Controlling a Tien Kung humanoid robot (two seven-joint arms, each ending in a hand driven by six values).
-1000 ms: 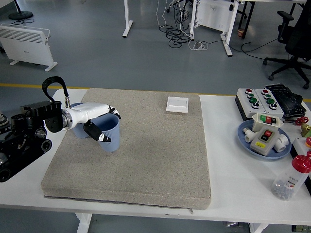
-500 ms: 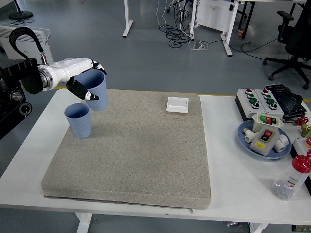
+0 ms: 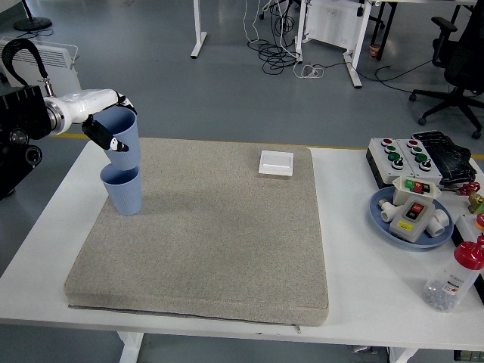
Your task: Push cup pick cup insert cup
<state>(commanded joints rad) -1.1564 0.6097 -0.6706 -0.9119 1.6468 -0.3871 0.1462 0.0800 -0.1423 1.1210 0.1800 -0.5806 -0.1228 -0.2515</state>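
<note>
Two blue cups are seen at the far left corner of the grey mat (image 3: pixel 204 234). The lower cup (image 3: pixel 123 190) stands upright on the mat, near its left edge. The upper cup (image 3: pixel 121 138) is held directly above it, and its bottom is at the rim of the lower cup, or just inside it; how deep it sits cannot be told from this view. The upper cup is slightly tilted.

The upper cup is grasped by the left hand (image 3: pixel 102 125), which comes in from the left edge of the picture. The white fingers are closed around the side of the cup, and the dark fingertips (image 3: pixel 113 144) are pressed on its wall facing the camera. The black forearm is seen at the left border, above the table's left edge. The right hand is not visible in the picture.

A small white square box (image 3: pixel 276 162) is placed at the far edge of the mat, well apart from the cups. On the white table (image 3: pixel 355 249), to the right of the mat, a blue plate (image 3: pixel 382 219) with switch boxes and white parts is found, and behind it a panel with coloured buttons (image 3: pixel 397 155). A clear bottle with a red cap (image 3: pixel 454 278) stands near the right edge.
</note>
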